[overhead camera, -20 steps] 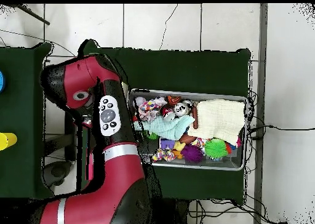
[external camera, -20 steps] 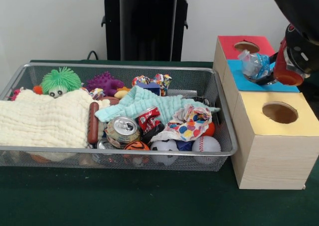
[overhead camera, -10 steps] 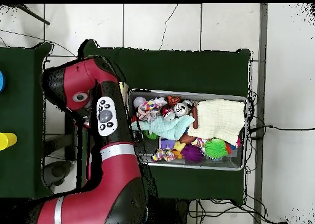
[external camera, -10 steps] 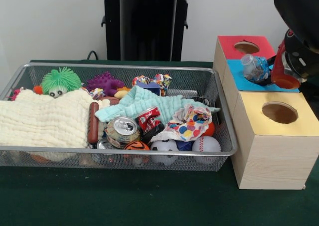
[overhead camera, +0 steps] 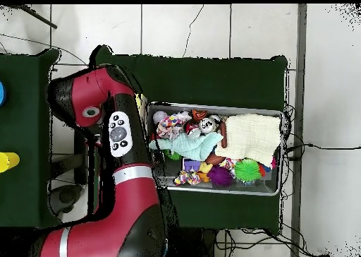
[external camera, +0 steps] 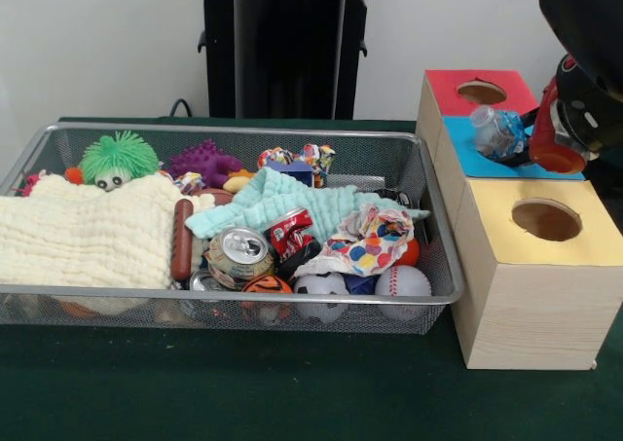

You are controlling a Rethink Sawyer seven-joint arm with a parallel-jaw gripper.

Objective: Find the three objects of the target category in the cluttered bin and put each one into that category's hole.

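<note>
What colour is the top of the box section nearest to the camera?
Yellow top, with a round hole; the front view shows it best.

The box's three tops are red (external camera: 477, 91) at the far end, blue (external camera: 506, 159) in the middle and yellow (external camera: 545, 222) nearest. In the bin, a cream cloth (external camera: 83, 232) lies left, a mint cloth (external camera: 292, 202) at centre, and a white cloth with coloured dots (external camera: 370, 241) to the right. A green spiky toy (external camera: 119, 156) and a purple one (external camera: 202, 159) sit far back. The arm (overhead camera: 116, 183) is red and black.
</note>
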